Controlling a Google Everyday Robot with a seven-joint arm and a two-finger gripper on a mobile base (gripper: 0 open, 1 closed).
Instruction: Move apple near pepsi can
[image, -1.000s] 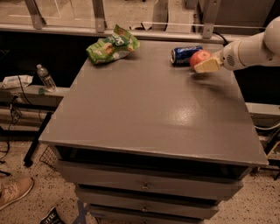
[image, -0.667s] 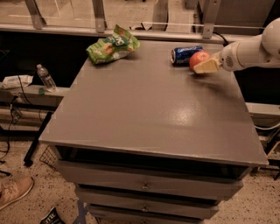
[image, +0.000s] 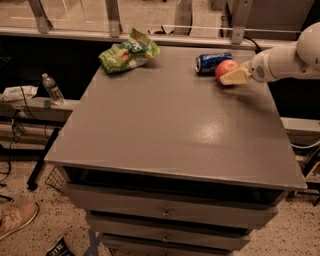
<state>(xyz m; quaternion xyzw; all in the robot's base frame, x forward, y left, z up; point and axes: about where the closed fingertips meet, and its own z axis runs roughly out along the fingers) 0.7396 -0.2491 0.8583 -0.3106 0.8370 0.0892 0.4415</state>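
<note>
The apple (image: 226, 67) is round and red-orange, and sits at the far right of the grey cabinet top (image: 175, 120). Right behind it lies the pepsi can (image: 212, 62), blue with white lettering, on its side and close to or touching the apple. My gripper (image: 231, 76) comes in from the right on a white arm (image: 285, 60). Its pale fingers (image: 235, 77) are at the apple's front and right side.
A green snack bag (image: 128, 52) lies at the far left of the top. A metal railing (image: 150, 30) runs behind the cabinet. A water bottle (image: 52, 89) stands on a low shelf to the left. Drawers (image: 165, 212) face the front.
The gripper and the apple stay in nearly the same place next to the can; no clear movement.
</note>
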